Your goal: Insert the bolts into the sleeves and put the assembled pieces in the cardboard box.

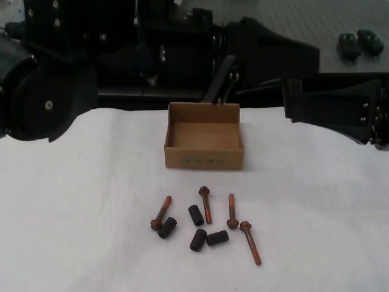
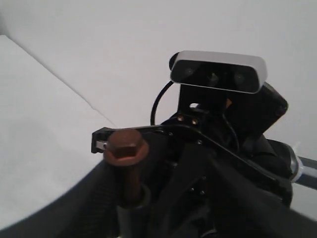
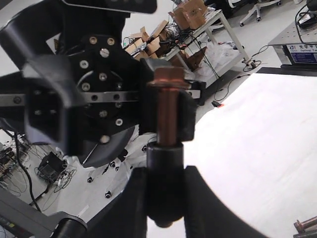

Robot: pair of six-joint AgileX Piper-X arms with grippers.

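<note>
— Right gripper [image 3: 166,198] clamps the sleeve [image 3: 165,183]; left gripper [image 2: 130,201] stands open by the bolt's head. We see shank and bore on one axis, tip through the far end, about half of the shank bare.
— So we back the left gripper away and carry the joined pair off with the right, we judge. And the box [image 1: 204,161]?
— At 12 o'clock from the loose bolts [image 1: 205,204] and loose sleeves [image 1: 195,215], with bare cloth [image 1: 73,201] at its 3 and 9. We cannot tell which arm is nearer.
</note>
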